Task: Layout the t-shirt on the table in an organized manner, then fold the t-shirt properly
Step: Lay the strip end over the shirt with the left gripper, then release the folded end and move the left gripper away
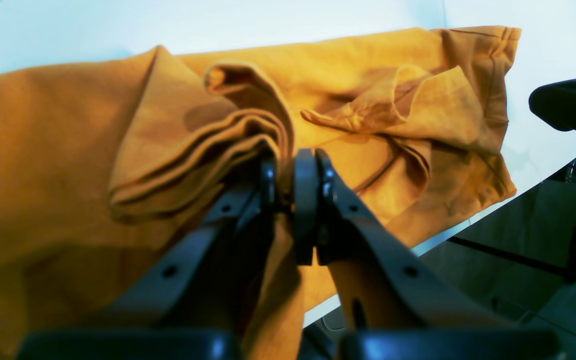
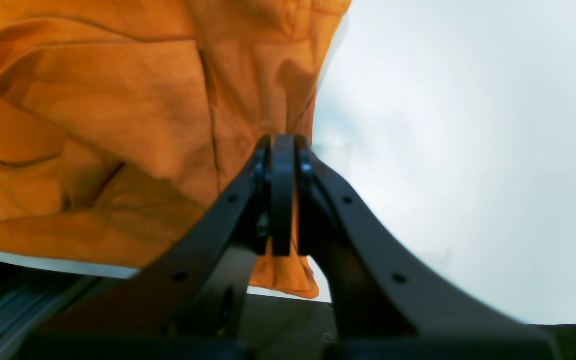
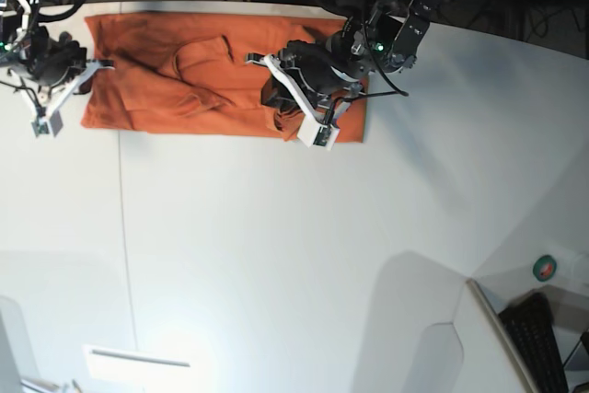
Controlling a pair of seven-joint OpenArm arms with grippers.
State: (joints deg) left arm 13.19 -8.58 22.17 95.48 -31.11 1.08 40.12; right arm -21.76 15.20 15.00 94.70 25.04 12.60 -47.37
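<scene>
Overhead, I'm seeing the table filling the base view, with the t-shirt lying crumpled along its top edge, upper left. The left gripper is pinching a bunched fold of it, fingers nearly together. The right gripper is clamping the cloth's edge tight. Both arms are hiding parts of the shirt.

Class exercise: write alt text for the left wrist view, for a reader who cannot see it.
The left gripper, jaws closed, pinches a bunched fold of the orange t-shirt. The shirt lies rumpled across the white table, reaching its near edge.
</scene>
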